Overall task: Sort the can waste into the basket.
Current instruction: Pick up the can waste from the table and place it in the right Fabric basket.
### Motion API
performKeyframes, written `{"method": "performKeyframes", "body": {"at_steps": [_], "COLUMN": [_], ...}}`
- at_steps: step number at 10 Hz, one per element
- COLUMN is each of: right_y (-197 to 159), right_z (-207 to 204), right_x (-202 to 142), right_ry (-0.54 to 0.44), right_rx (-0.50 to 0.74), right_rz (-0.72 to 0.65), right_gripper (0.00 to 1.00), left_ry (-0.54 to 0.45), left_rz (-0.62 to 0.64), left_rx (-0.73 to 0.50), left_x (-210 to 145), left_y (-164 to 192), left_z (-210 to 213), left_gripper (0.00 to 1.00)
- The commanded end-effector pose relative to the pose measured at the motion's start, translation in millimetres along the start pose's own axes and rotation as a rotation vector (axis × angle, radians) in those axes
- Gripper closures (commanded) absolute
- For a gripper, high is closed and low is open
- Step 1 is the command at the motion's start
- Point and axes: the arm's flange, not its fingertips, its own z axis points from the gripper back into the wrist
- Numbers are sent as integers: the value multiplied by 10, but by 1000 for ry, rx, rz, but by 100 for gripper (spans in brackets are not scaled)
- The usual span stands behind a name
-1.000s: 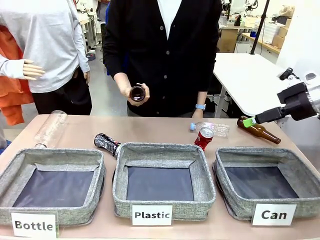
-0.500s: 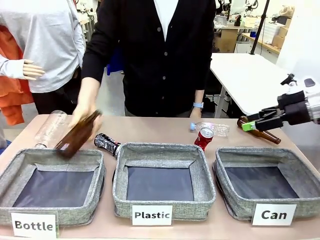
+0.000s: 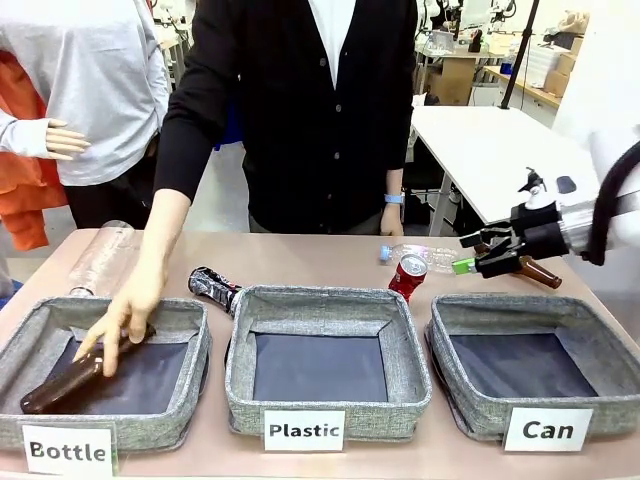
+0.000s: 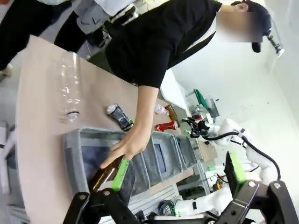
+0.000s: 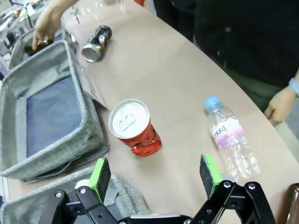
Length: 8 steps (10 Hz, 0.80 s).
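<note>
Right hand (image 3: 465, 252): open, empty, raised beyond basket's (image 3: 520, 305) far rim.
Red can (image 3: 408, 275): upright, just off basket's far left corner.
Black can (image 3: 214, 287): lying well left of basket.
Grasp advice: straddle Red can's dented body squarely before closing.

"Bottle" label (image 3: 67, 450) on left bin (image 3: 198, 372); "Plastic" label (image 3: 304, 430) on middle bin (image 3: 408, 360); "Can" label (image 3: 547, 429) on basket (image 3: 520, 304).

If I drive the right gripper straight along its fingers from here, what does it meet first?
Most likely the crushed red can, which sits just left of centre ahead of the open right gripper with nothing between them. Depth is unclear; the fingers may touch the table just short of it.
</note>
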Motion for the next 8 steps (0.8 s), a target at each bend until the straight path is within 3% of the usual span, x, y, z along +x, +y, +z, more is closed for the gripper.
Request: {"method": "performKeyframes", "body": {"at_steps": [1,3,4,5,7,8], "right_y": [-218,-226,-238,-195,-218,-210], "right_z": [-251,-430,-433,-366,-424,-394], "right_x": [-34,0,30,-20,-20,-37], "right_ry": [3,13,57,27,46,41], "right_rx": [-11,12,-49,35,20,74], "right_rz": [55,69,-13,27,23,71], "right_gripper": [0,0,0,0,0,0], "left_ry": [43,91,103,103,140,178], "left_rz": [-20,-29,-32,-29,-24,-36], "left_rx": [4,28,17,13,-12,-25], "left_x": [-142,-293,-319,-336,-446,-546], "left_y": [-5,-24,-1,6,-19,-45], "left_z": [159,185,136,76,-207,-417], "left_gripper": [0,0,0,0,0,0]}}
